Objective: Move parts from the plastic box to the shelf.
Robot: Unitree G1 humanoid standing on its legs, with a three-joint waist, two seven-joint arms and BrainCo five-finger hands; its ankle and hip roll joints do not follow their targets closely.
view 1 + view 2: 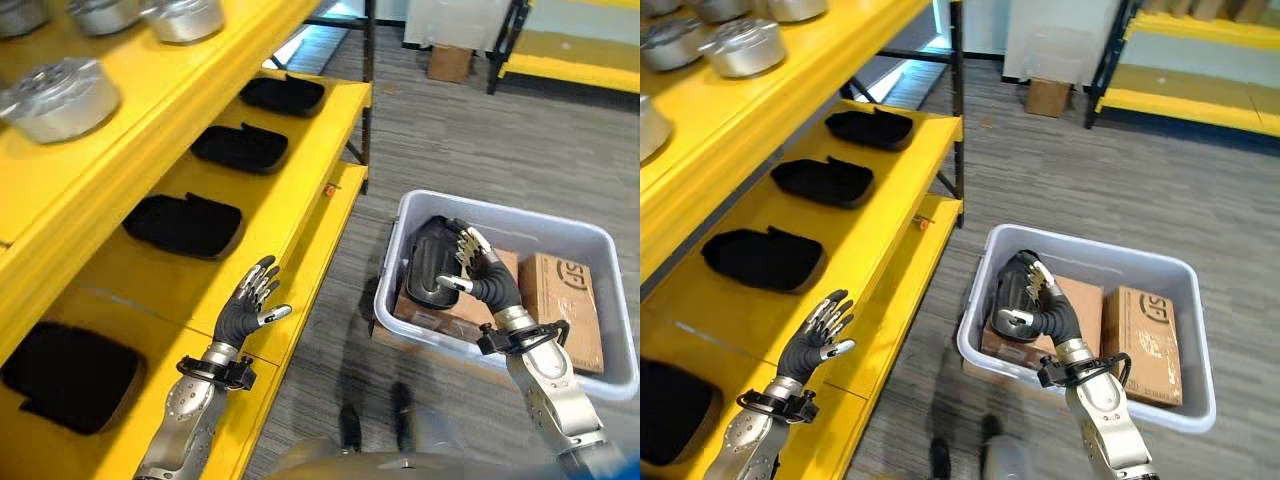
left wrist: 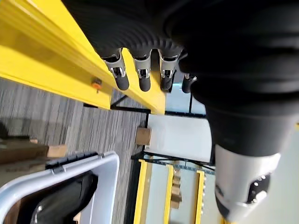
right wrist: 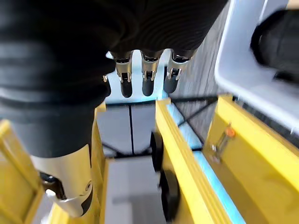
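Left to right. Yellow metal shelf (image 1: 300,215) runs up my left side; my left robot hand (image 1: 250,305) hovers over its front edge, fingers straight and spread, holding nothing. Beyond its fingertips, on the same shelf level, three black moulded parts (image 1: 185,224) sit in a row, and a fourth lies back beside my left forearm. On the level above are round silver metal castings (image 1: 58,98).

Between the two hands is grey carpeted floor (image 1: 1090,190), with the orange tag on the shelf edge (image 1: 329,189) well ahead of the left robot hand.

My right robot hand (image 1: 470,272) is down in the pale grey plastic box (image 1: 1185,275), fingers and thumb spread open beside a black ribbed moulded part (image 1: 432,262), which lies nearly flat by the box's near-left wall. To the right of that hand are two brown cardboard cartons (image 1: 1148,345); the part seems to rest on the nearer one.

Step, as I judge it: both hands open, no part held. The task calls for moving parts from the box to the shelf. Watch the rim and the shelf edge.
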